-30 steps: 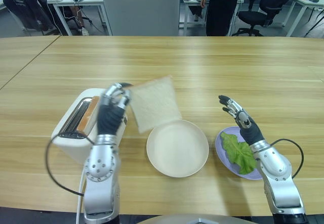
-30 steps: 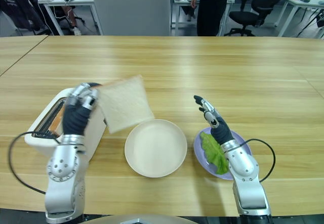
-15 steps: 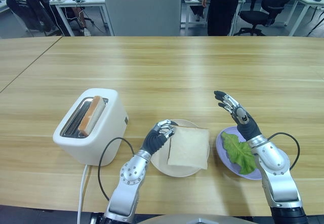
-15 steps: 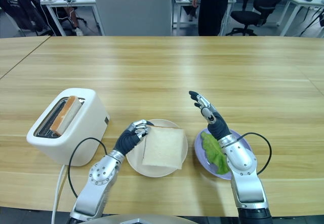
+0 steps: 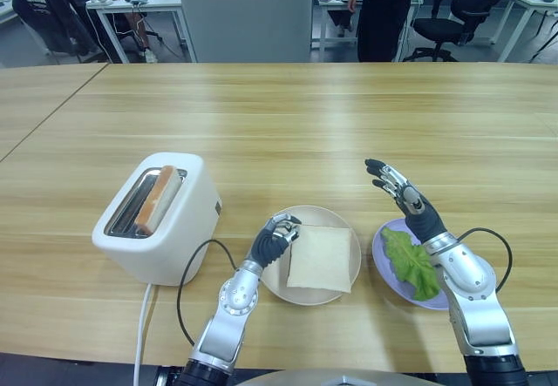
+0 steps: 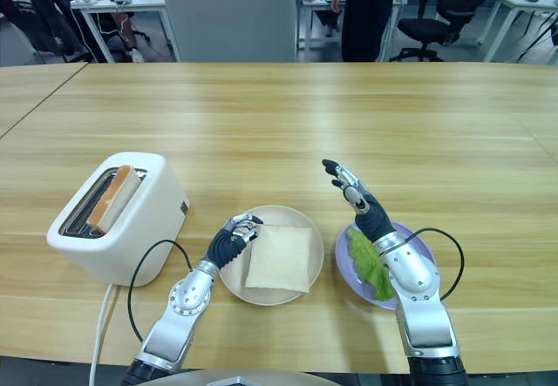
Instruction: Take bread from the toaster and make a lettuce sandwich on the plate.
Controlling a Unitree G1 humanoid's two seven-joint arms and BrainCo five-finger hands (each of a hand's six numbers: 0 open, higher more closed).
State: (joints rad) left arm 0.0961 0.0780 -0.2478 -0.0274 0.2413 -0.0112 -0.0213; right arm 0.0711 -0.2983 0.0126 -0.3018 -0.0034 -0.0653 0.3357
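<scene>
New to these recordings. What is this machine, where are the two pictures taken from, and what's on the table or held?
A humanoid robot with two arms ending in fingered hands. Both pictures come from a stereo camera on its head, looking down at the table. On it: a toaster holding a browned slice, a plate with a bread slice lying flat, and a purple dish of lettuce. The left hand is at the plate's edge beside that slice; grip unclear. The right hand, open, is raised by the dish.
</scene>
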